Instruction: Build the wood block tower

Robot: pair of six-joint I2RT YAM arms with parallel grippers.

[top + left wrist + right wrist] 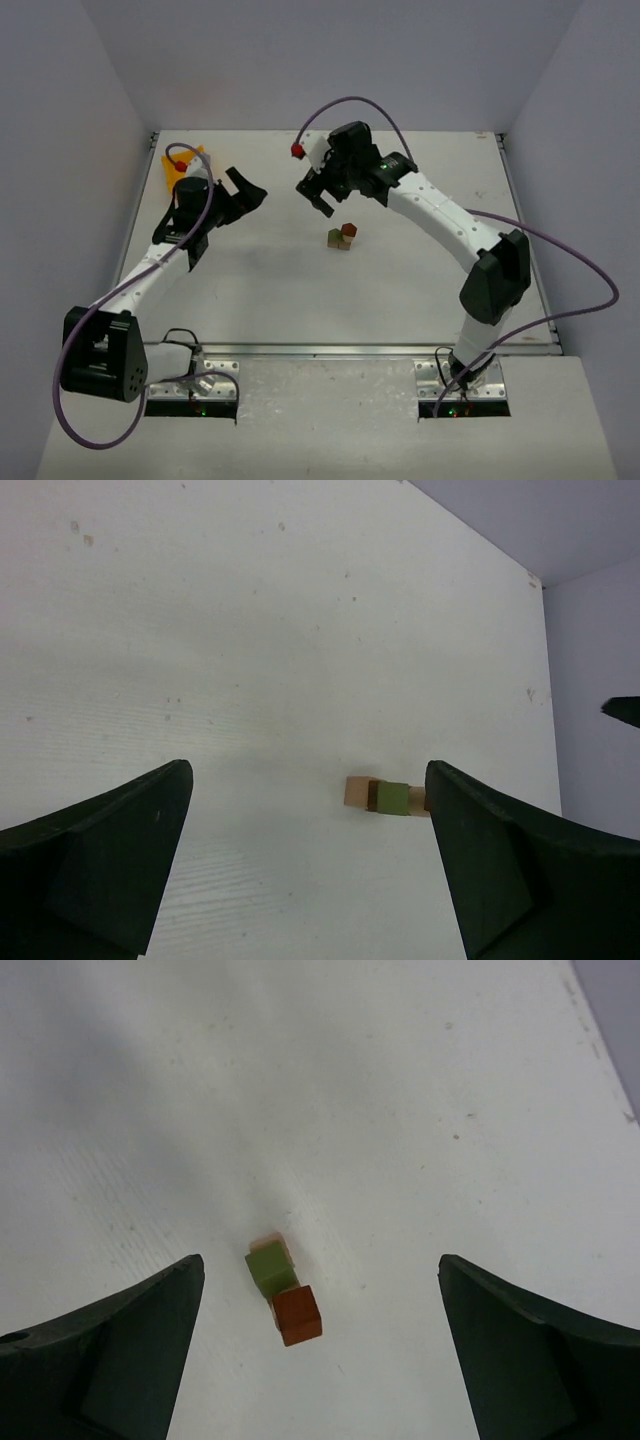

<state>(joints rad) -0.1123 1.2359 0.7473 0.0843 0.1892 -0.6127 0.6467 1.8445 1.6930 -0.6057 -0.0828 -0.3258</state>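
A tiny wood block tower [341, 237] sits alone near the middle of the white tabletop [300, 290], a tight cluster of small cubes rather than a tall stack. An olive-green block [270, 1267] and a dark red block [297, 1315] touch corner to corner, each with a flat face up, and a plain tan block [268, 1243] shows just behind and under the green one. From the side view the tan wood pokes out on either side of the green cube; how many layers there are cannot be told.
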